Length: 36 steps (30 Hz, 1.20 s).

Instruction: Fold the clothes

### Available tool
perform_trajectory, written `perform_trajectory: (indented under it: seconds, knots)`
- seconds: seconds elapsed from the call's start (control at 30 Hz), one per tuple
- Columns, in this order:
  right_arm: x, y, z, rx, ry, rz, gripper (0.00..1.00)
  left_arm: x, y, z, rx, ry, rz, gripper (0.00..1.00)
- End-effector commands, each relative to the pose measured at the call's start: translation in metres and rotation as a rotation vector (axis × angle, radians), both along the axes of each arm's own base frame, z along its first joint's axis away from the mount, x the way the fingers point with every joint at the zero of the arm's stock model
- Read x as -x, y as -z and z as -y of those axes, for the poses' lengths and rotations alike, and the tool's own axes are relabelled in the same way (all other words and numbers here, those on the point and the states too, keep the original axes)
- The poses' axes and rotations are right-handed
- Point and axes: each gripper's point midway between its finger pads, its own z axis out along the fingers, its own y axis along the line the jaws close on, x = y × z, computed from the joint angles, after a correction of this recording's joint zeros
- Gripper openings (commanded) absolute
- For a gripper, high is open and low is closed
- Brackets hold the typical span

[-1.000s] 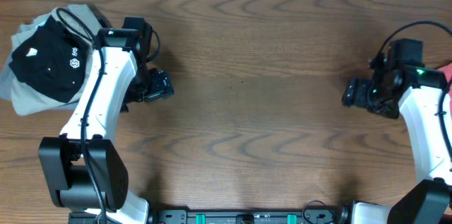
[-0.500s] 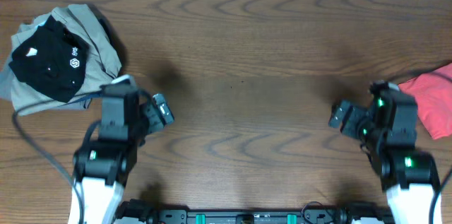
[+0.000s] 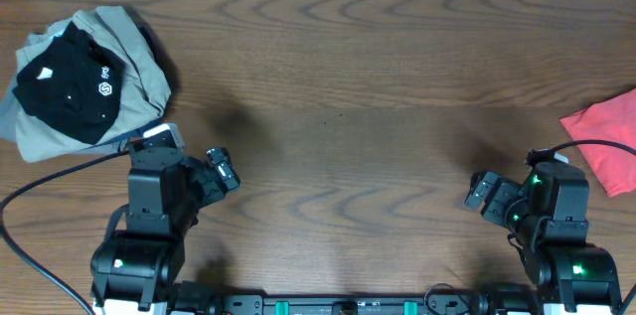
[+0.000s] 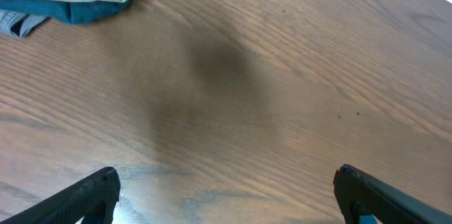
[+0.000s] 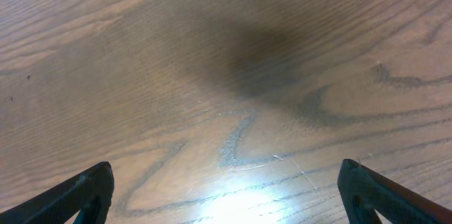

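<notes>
L gripper (image 3: 221,168) hovers near-left over the table (image 3: 338,77), jaws wide apart w/ nothing btwn them, only bare wood beneath. Black logo piece (image 3: 68,84) lies on the khaki-grey piece (image 3: 139,52) in the far-left corner, well apart from it. R gripper (image 3: 483,192), near-right, also spread wide & empty. Coral-red T-shirt (image 3: 608,141) lies at the right edge, near it, not touching.

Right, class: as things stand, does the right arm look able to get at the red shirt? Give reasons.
Probably yes. The right gripper is open and empty, the red shirt lies close beside that arm, and only bare table shows between them, though the gripper faces away.
</notes>
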Motion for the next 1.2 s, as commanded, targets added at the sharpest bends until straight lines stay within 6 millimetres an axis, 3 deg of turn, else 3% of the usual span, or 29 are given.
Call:
perform_trajectory:
  seconds: [0.0,0.33,0.5,0.63,0.97,1.17]
  knots:
    - [0.002,0.002,0.000,0.002,0.011,-0.007,0.99,0.001,0.003,-0.001,0.001,-0.013,-0.011,0.98]
    - [0.001,-0.002,0.002,0.012,0.017,0.023,0.99,0.001,0.004,-0.001,0.001,-0.013,-0.014,0.98]
    - [-0.022,-0.037,-0.001,0.108,-0.105,0.263,0.99,0.001,0.004,-0.001,0.001,-0.013,-0.014,0.98]
    - [-0.028,-0.053,-0.010,0.187,-0.220,0.463,0.99,0.001,0.004,-0.001,0.001,-0.013,-0.014,0.98]
    - [-0.035,-0.048,-0.004,0.249,-0.167,0.857,0.99,0.001,0.004,-0.001,0.001,-0.013,-0.014,0.98]
    - [-0.042,-0.022,-0.002,0.275,-0.170,0.854,0.99,0.001,0.004,-0.001,0.001,-0.013,-0.014,0.98]
